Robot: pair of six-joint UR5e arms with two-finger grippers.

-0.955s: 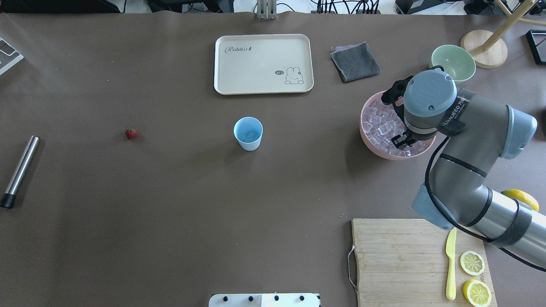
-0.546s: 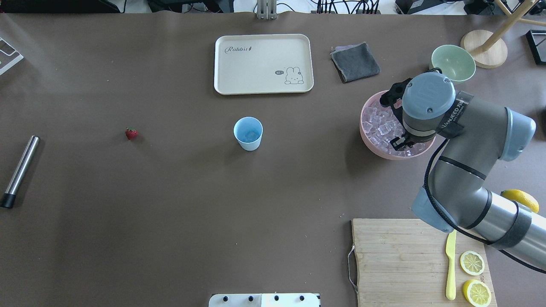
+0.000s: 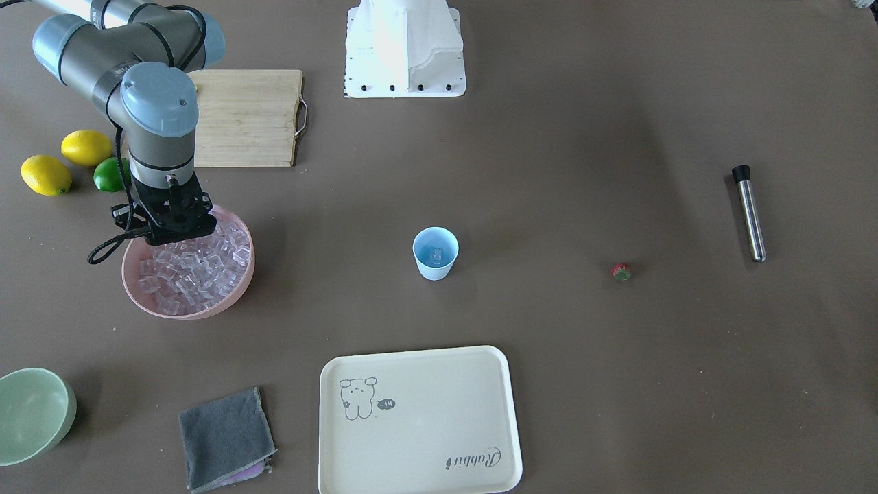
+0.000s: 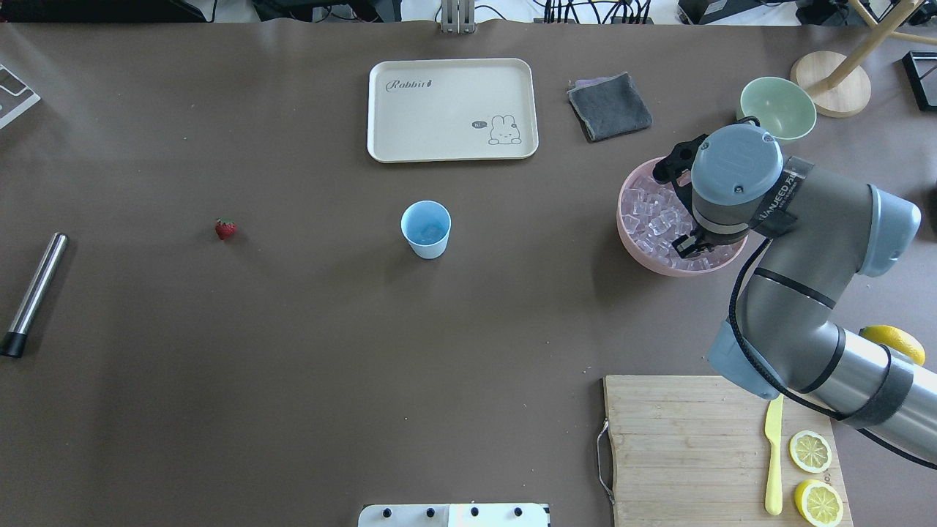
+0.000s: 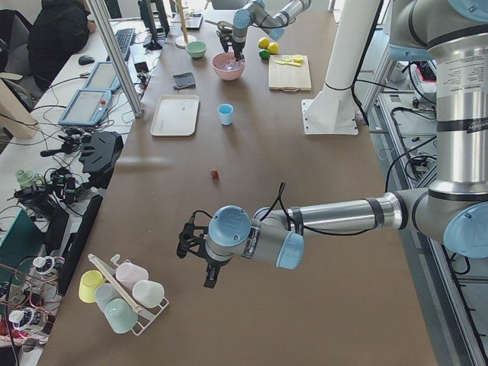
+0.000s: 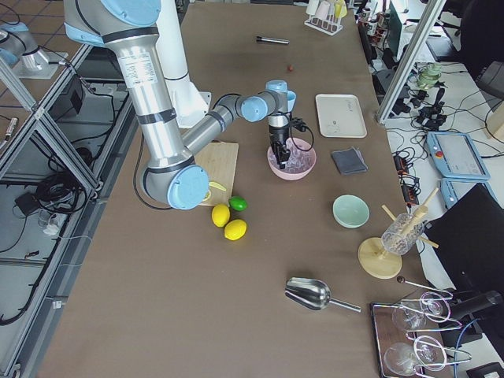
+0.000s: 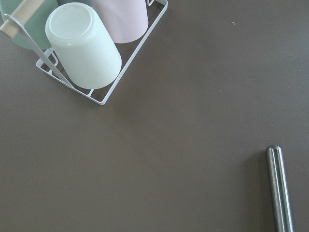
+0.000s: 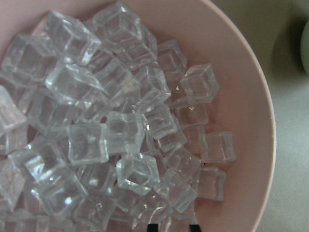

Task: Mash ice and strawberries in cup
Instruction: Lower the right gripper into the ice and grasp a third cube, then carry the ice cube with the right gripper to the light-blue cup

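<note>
Brown covering is spread over the counter (image 4: 293, 366), where the ice (image 8: 125, 130) is heaped in a pink bowl (image 8: 251, 96) under the right claw (image 3: 170, 237), whose tips are seen parted and empty. One cube seems lodged in the light-blue cup (image 4: 426, 228); the strawberry (image 4: 225, 229) lies well apart. Cubes are judged hard, light and slick, best pinched across flat opposite faces of a topmost one. The left claw (image 5: 189, 242) is open and empty.

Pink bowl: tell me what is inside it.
Clear ice cubes are heaped in the pink bowl, with the right claw open over them. The cubes cover the bowl's bottom, so anything beneath them cannot be seen.
</note>
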